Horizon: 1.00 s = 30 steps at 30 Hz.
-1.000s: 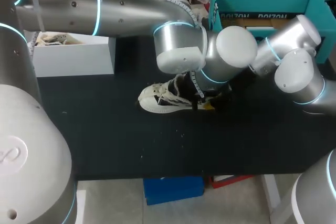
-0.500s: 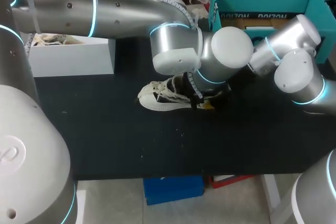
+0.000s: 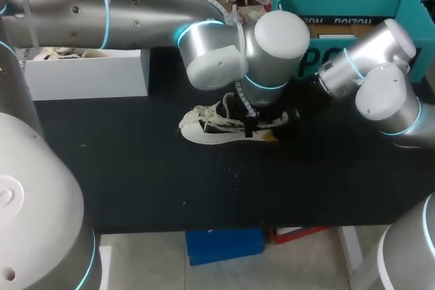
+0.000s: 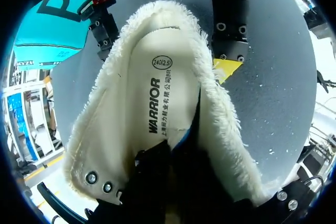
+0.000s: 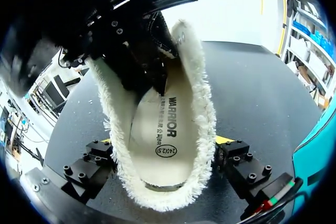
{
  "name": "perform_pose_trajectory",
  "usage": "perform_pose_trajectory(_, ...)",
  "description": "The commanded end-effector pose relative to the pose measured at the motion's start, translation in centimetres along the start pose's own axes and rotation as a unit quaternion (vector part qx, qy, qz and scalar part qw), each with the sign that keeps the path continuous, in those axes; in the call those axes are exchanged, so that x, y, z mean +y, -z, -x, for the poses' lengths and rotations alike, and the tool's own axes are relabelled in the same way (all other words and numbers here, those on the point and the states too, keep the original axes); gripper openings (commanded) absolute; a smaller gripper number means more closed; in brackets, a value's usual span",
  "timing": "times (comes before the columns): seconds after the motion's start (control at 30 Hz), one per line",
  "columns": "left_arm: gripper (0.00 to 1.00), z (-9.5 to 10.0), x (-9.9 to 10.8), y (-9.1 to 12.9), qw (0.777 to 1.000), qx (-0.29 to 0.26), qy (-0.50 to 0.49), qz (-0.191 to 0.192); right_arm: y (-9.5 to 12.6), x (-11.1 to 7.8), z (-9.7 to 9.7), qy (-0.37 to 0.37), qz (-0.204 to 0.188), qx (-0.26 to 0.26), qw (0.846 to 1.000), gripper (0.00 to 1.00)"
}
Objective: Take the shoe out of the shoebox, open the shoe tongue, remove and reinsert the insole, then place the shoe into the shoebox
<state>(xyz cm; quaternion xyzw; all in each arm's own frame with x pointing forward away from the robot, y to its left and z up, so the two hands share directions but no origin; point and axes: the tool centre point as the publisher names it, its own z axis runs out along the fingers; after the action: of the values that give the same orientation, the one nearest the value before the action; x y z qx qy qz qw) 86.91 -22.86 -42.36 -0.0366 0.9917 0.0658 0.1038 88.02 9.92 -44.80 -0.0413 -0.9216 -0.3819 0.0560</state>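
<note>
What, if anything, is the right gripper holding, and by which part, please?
The right gripper holds the shoe at its heel, one finger on each side.

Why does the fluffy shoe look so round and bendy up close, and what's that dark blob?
Left wrist view: the fisheye lens bulges the shoe; the dark blob is my left claw, too close to show detail. Right wrist view: same bulge, bright glare behind. Head view: no bulge.

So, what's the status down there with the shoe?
Right gripper shut on the shoe at its heel. Left gripper down inside it, over the insole. Shoe stands on the table, only grippers at it.
</note>
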Motion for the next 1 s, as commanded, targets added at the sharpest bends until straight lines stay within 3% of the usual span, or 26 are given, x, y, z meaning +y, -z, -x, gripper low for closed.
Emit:
perform_pose_trajectory(0.03, 0.0, -0.1, -0.2, 0.4, 0.999, 0.011, -0.001, -0.034, -0.5, -0.2, 0.0, -0.001, -0.002, 0.001, 1.0, 0.0)
perform_pose_trajectory(0.4, 0.0, 0.1, 0.8, 3.4, 0.996, 0.017, 0.024, -0.082, -0.5, -0.2, 0.0, -0.001, -0.002, 0.001, 1.0, 0.0)
perform_pose_trajectory(1.0, 0.0, 0.9, 1.3, 4.3, 0.992, 0.02, 0.025, -0.121, -0.5, -0.2, 0.0, -0.001, -0.002, 0.001, 1.0, 0.0)
